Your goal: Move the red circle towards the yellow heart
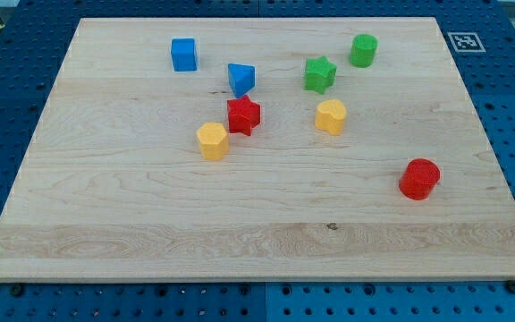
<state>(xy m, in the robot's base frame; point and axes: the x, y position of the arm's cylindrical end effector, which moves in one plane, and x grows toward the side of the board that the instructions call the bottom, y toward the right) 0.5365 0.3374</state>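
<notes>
Red circle (419, 178) sits at the view's lower right, well apart from the yellow heart (331, 116); nothing looks done yet. My tip is out of view, so its state and position are unknown.

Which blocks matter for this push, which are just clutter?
Job:
red circle
yellow heart

Clutter:
yellow hexagon
red star
blue triangle
blue cube
green star
green cylinder

My tip is not in view.

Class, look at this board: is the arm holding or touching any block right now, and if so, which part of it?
Nothing is held. My tip does not show in the view, and the red circle sits alone, apart from the yellow heart.
</notes>
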